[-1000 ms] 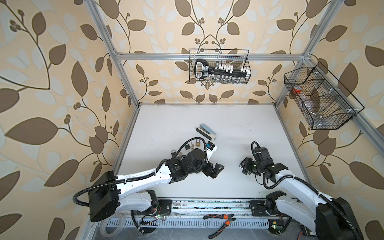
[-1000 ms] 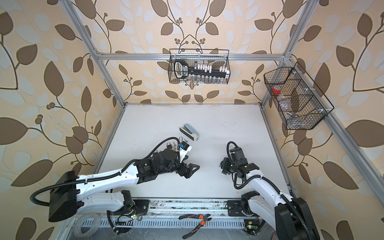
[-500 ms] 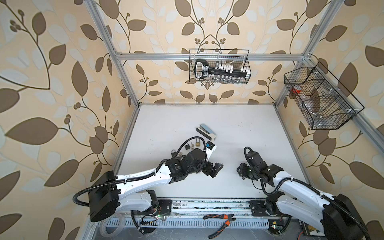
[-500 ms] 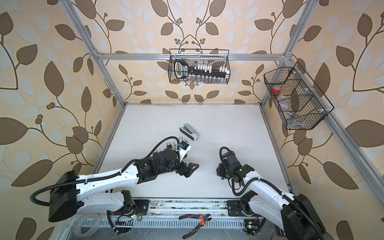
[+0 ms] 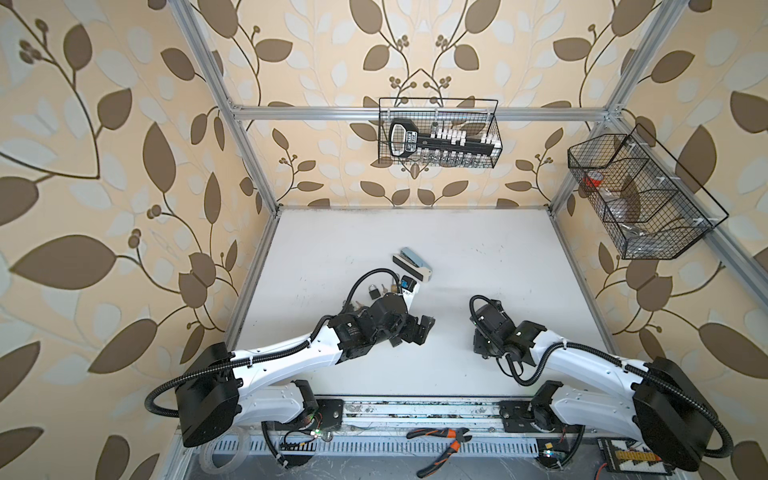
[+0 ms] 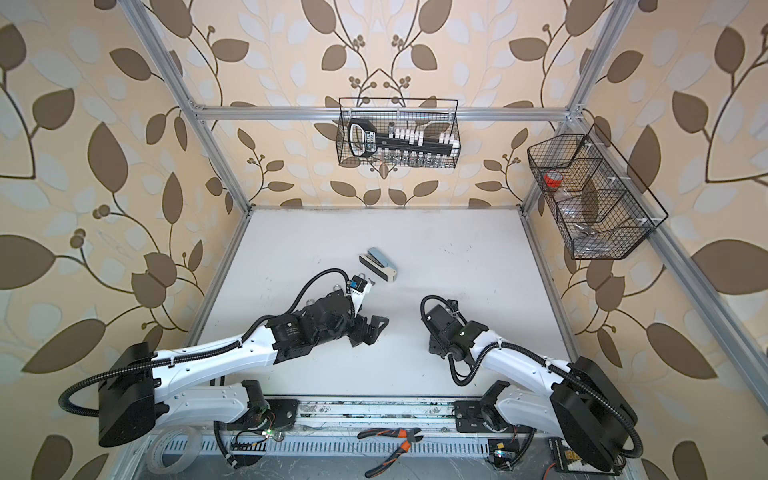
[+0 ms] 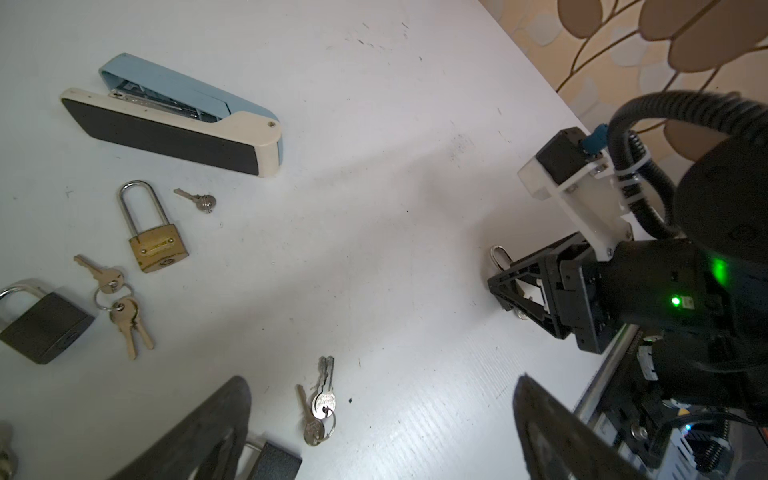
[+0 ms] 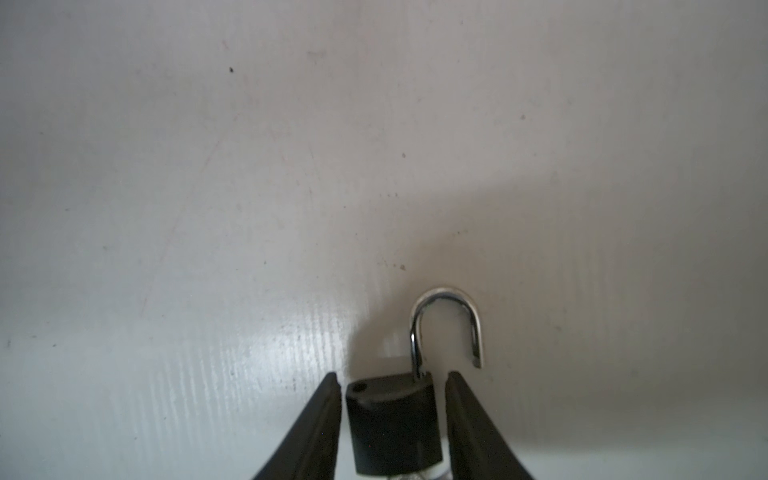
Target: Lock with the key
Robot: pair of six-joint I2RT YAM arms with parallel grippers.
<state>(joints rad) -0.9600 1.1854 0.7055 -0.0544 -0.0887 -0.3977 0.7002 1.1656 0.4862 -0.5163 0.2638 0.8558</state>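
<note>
A small black padlock [image 8: 392,419] lies on the white table with its steel shackle [image 8: 444,320] swung open. My right gripper [image 8: 392,375] stands astride the padlock's body, one finger on each side, with thin gaps still showing. Something silvery peeks out under the padlock; I cannot tell what it is. In both top views the right gripper [image 5: 482,347] [image 6: 436,345] points down at the table, hiding the padlock. My left gripper [image 7: 380,386] [image 5: 415,330] hovers wide open and empty over a ring of silver keys [image 7: 320,405].
To the left lie a brass padlock [image 7: 156,245], a dark padlock [image 7: 41,328], brass keys [image 7: 120,307], a lone small key [image 7: 197,199] and a blue-and-cream stapler [image 7: 174,120] [image 5: 413,264]. Wire baskets [image 5: 438,133] [image 5: 640,195] hang on the walls. Pliers [image 5: 444,444] lie by the front rail.
My right wrist has swung round and dropped over the black padlock, and its jaws have narrowed around it. The left arm has shifted a little.
</note>
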